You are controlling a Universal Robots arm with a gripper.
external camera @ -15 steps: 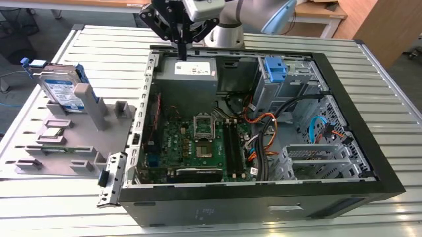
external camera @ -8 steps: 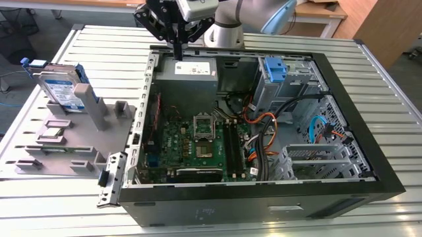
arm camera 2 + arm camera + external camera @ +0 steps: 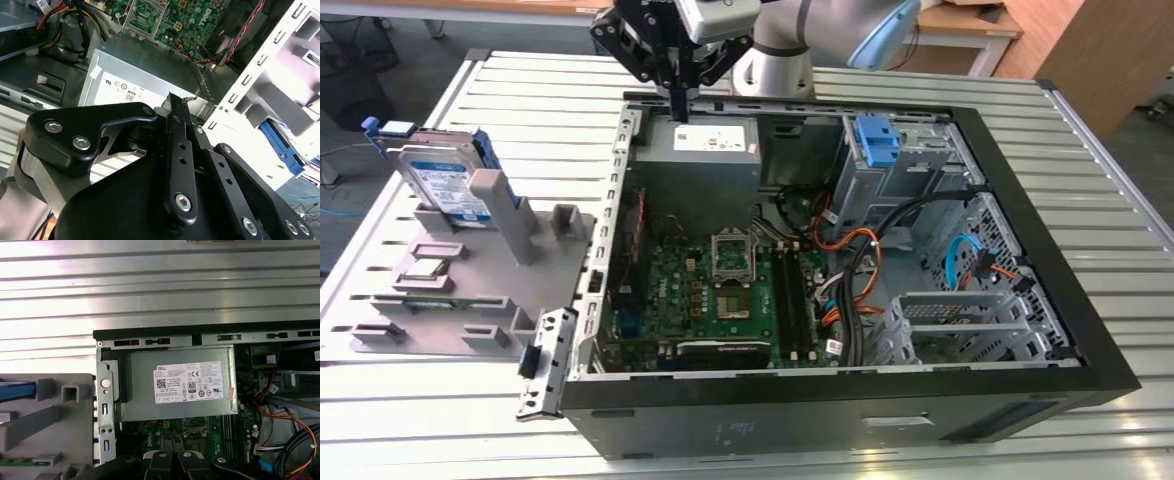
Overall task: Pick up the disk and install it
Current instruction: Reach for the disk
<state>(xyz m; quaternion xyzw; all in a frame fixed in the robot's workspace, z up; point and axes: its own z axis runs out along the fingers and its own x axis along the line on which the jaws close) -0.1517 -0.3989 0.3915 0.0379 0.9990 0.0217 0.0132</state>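
The hand [image 3: 678,106] hangs apart from the upright, silver, blue-labelled disk [image 3: 443,185].

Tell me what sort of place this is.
Probably a robotics lab or test workshop: an open computer case lies on a slatted metal table, a robot arm reaches over it, and wooden desks stand behind.

Worktop [image 3: 1101,150]: ribbed aluminium slats, bare metal, throwing strong glare in the first wrist view. Beyond its far edge stand a light wooden desk [image 3: 974,22] and a wooden cabinet side [image 3: 1107,50], toward the exterior view's right. Grey floor [image 3: 354,130] at the exterior view's left, with dark cables [image 3: 340,50] lying on it.
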